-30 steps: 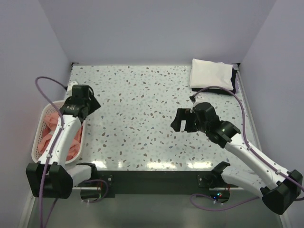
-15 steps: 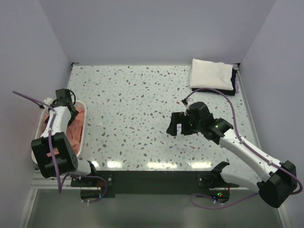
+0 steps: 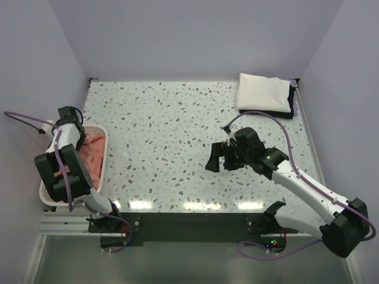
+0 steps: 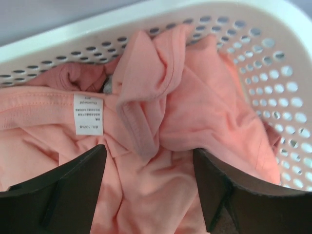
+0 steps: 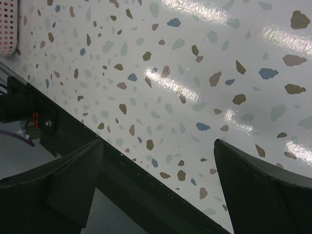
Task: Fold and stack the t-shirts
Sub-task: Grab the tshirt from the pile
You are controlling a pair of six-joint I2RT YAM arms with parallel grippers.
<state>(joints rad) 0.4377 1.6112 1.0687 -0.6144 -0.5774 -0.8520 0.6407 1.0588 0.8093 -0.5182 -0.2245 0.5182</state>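
Several crumpled salmon-pink t-shirts [image 4: 195, 112] lie heaped in the white lattice basket [image 4: 273, 63]. One small white neck label [image 4: 88, 114] shows. My left gripper [image 4: 150, 148] is open and points down into the heap, one dark finger on each side of a fold, with nothing held. In the top view the left gripper [image 3: 76, 131] is over the far end of the basket [image 3: 102, 173], where the shirts [image 3: 92, 152] show pink. My right gripper [image 3: 216, 158] is open and empty above the bare table; the right wrist view [image 5: 158, 144] shows only table between its fingers.
A folded white cloth stack [image 3: 263, 93] lies on a dark item at the back right corner. The terrazzo table [image 3: 166, 130] has purple walls on three sides. The table's dark front edge [image 5: 122, 165] and a basket corner [image 5: 7, 24] show in the right wrist view.
My left arm has swung left and back, and its gripper has dropped into the basket over the shirts. My right gripper has drifted a little left and nearer, still open.
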